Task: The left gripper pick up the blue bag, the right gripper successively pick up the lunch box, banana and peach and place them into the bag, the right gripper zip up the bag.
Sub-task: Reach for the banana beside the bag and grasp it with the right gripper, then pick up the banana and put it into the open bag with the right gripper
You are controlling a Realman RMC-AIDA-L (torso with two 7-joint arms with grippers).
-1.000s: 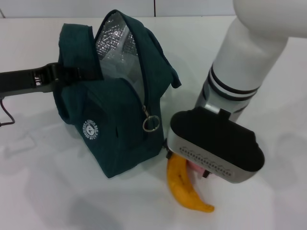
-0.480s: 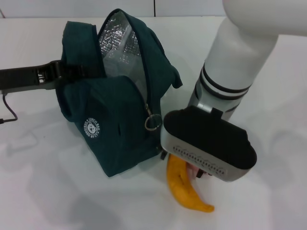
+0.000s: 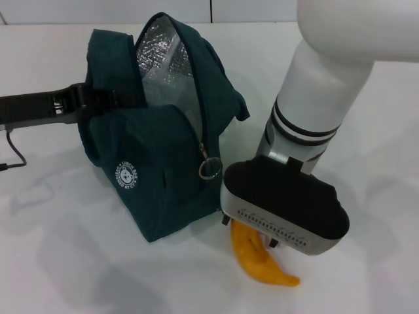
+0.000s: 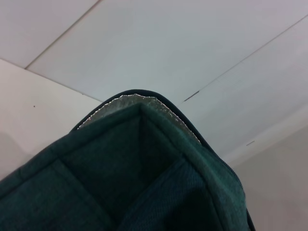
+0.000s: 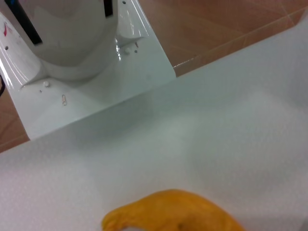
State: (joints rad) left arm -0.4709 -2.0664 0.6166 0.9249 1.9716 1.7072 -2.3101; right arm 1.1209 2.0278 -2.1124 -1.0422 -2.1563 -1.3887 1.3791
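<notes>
The blue bag (image 3: 157, 157) stands on the white table with its top unzipped, showing the silver foil lining (image 3: 163, 62) and the ring zipper pull (image 3: 209, 170). My left gripper (image 3: 114, 99) reaches in from the left and is shut on the bag's upper side. The lower part of the left wrist view is filled by the bag's fabric (image 4: 144, 183). The right arm's wrist housing (image 3: 285, 209) hangs low over the banana (image 3: 262, 261), just right of the bag, and hides the right gripper. The banana also shows in the right wrist view (image 5: 178, 211). The lunch box and peach are out of view.
The white table (image 3: 59, 248) stretches around the bag and arm. The robot's white base (image 5: 82, 62) and the table's front edge show in the right wrist view. A black cable (image 3: 10, 154) lies at the far left.
The right arm has moved down and slightly left over the banana. The banana has shifted a little to the right. A pink patch seen under the wrist earlier now barely shows.
</notes>
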